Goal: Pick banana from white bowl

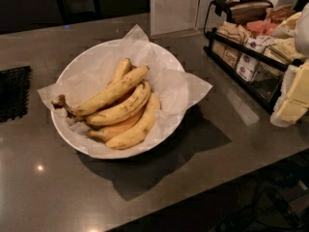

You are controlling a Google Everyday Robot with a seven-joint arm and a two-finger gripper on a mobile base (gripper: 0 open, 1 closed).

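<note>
- The tool (292,96) shows at the right edge of the view, over the right end of the counter (231,129).
- Its body is pale and blocky, with cream-yellow faces stacked in flat-sided pieces.
- A whitish rim runs along its lower left side.
- Above it, the arm (303,28) is a rounded, smooth grey-white shell, cut off by the picture's edge.

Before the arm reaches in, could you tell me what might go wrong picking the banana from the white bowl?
1. The banana lies on top of the other bananas, touching them, so lifting it may roll a neighbour.
2. The loose paper liner could catch and lift.
3. The end effector sits at the right edge beside the condiment rack, which it might clip swinging toward the white bowl.
</note>
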